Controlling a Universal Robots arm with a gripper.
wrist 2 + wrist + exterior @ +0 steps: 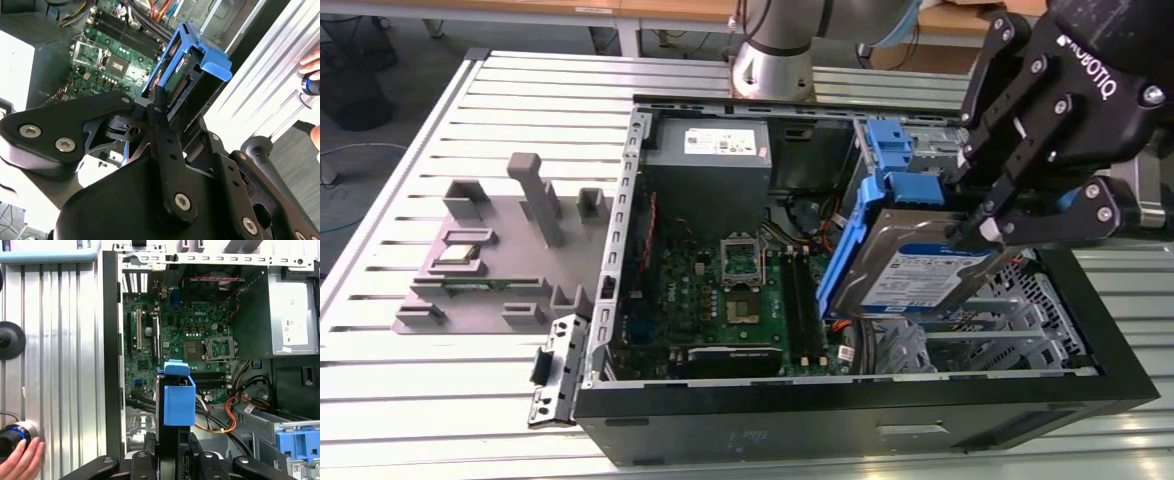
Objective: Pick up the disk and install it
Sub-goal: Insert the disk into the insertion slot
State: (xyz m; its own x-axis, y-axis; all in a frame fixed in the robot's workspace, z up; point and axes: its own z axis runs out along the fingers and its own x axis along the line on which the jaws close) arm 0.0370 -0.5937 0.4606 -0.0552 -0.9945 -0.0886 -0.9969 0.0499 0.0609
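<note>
The black two-finger gripper [983, 228] is opening on the silver, blue-bracketed hard disk [921, 272], which is tilted over the open black computer case [854, 405]. The disk should be squared and lowered clear of the orange cables [231, 412].

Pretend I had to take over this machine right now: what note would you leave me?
End effector: opening on the disk, at its upper end.
Disk: lifted and tilted, hanging over the open case, toward the exterior view's right.
Done: the pick-up.
Left: the disk is not yet seated in the case.
Note: a person's hand is close beside the case in the first wrist view.
</note>
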